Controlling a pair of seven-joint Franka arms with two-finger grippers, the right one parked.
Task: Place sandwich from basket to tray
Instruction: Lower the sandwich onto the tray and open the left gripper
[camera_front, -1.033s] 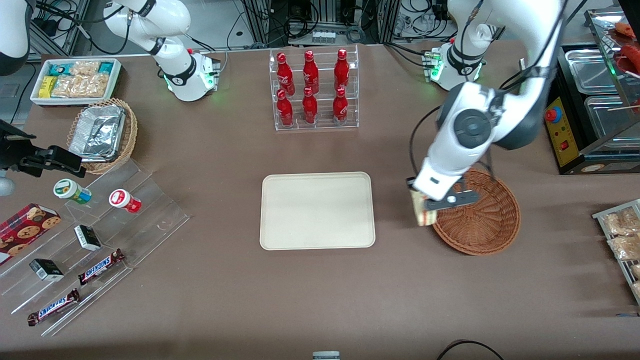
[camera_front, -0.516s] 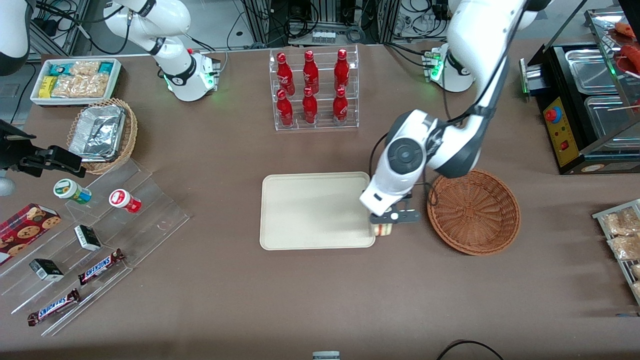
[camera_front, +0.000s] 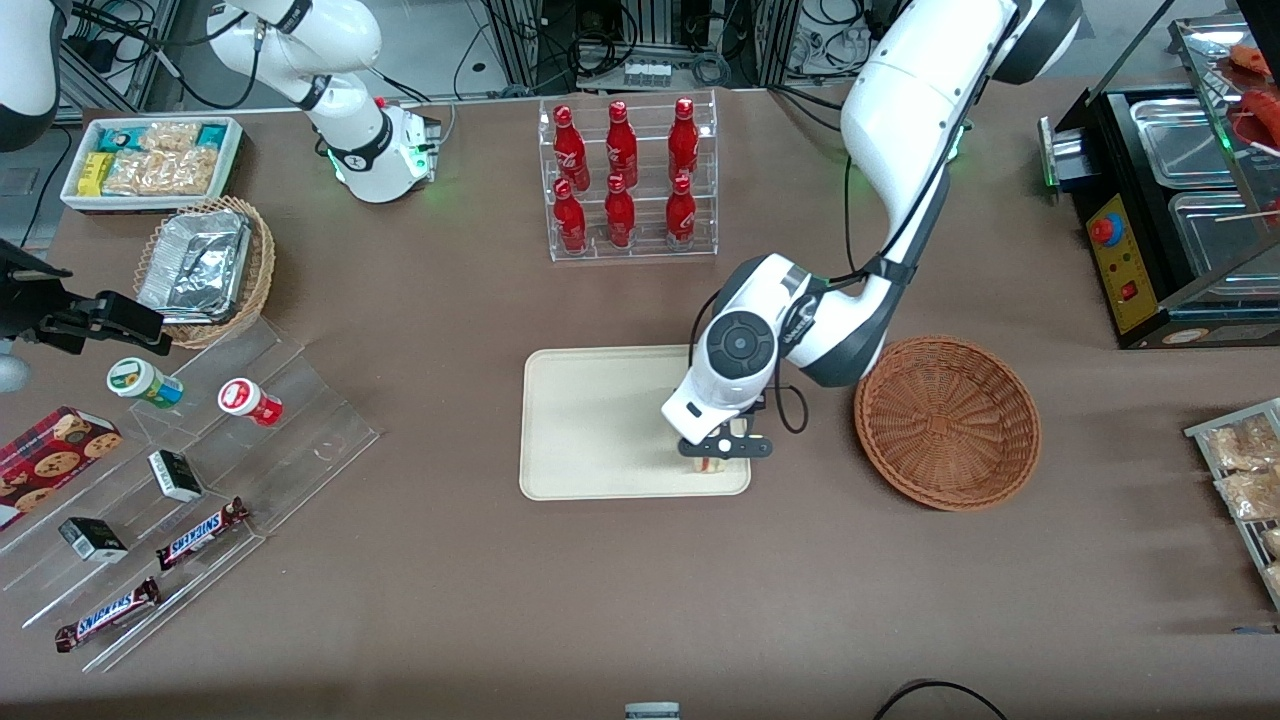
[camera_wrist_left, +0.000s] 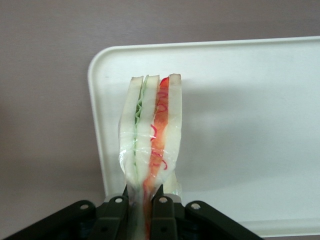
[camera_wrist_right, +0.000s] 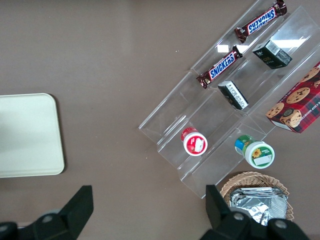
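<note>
My gripper (camera_front: 716, 451) is shut on the sandwich (camera_front: 710, 462) and holds it over the cream tray (camera_front: 600, 420), near the tray's corner closest to the front camera and the basket. In the left wrist view the sandwich (camera_wrist_left: 152, 132) is a pale bread wedge with green and red filling, pinched between the black fingers (camera_wrist_left: 116, 212), with the tray (camera_wrist_left: 250, 125) under it. Whether the sandwich touches the tray I cannot tell. The reddish-brown wicker basket (camera_front: 947, 422) stands beside the tray, toward the working arm's end, with nothing in it.
A clear rack of red bottles (camera_front: 625, 180) stands farther from the camera than the tray. A tiered clear stand with snack bars and cups (camera_front: 180, 470), a tan basket with foil container (camera_front: 205, 268) and a white snack bin (camera_front: 150, 160) lie toward the parked arm's end.
My gripper has carried the sandwich from the basket's rim, across the gap, to above the tray's near corner, and has come lower.
</note>
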